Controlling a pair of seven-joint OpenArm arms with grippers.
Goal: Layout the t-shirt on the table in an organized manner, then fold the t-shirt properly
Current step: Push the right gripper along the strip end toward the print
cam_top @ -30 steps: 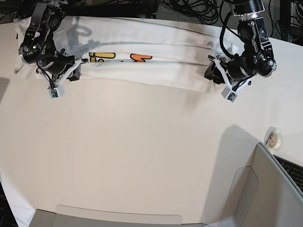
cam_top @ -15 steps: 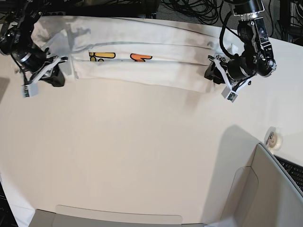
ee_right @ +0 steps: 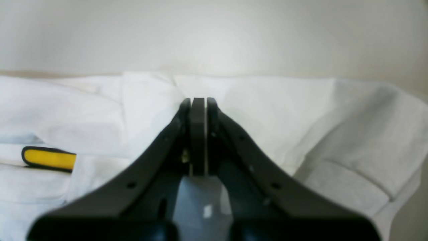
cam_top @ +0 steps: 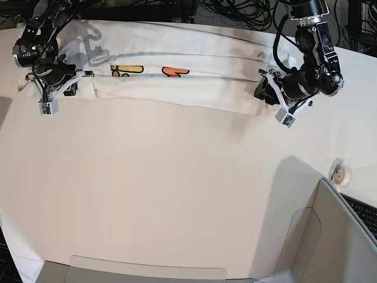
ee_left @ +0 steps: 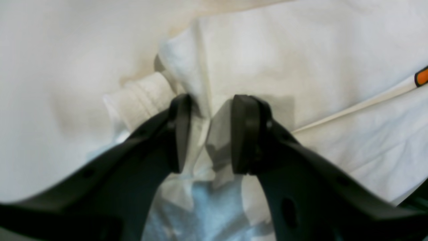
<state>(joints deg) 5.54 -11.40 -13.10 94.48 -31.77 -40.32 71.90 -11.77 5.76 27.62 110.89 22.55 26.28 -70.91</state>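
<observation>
Shirt position: we find the t-shirt (cam_top: 177,79) folded into a long narrow band at the far edge of the desk (cam_top: 177,194), with only slivers of its yellow and orange print showing.
Long axis: the band runs side to side across the base view, from one arm to the other.
Left end effector (ee_left: 207,134): we see it spread part-way, straddling a bunched ridge of cloth at the band's end; the cloth sits between the pads, but we cannot tell whether they pinch it.
Left-end cloth: a rolled hem lies just beside the left pad, and flat layers stretch away past it.
Right end effector (ee_right: 198,134): we see it clenched, pads together, nothing visible between them; its tips point at the band's near edge, over the cloth.
Right-end cloth: a sleeve lies rumpled to one side of the tips.
Nearer arm: each arm stands at its own end, so neither is favoured for the middle.
Governing relation: we judge that any next fold must bring one short end along the long axis toward the other.
</observation>
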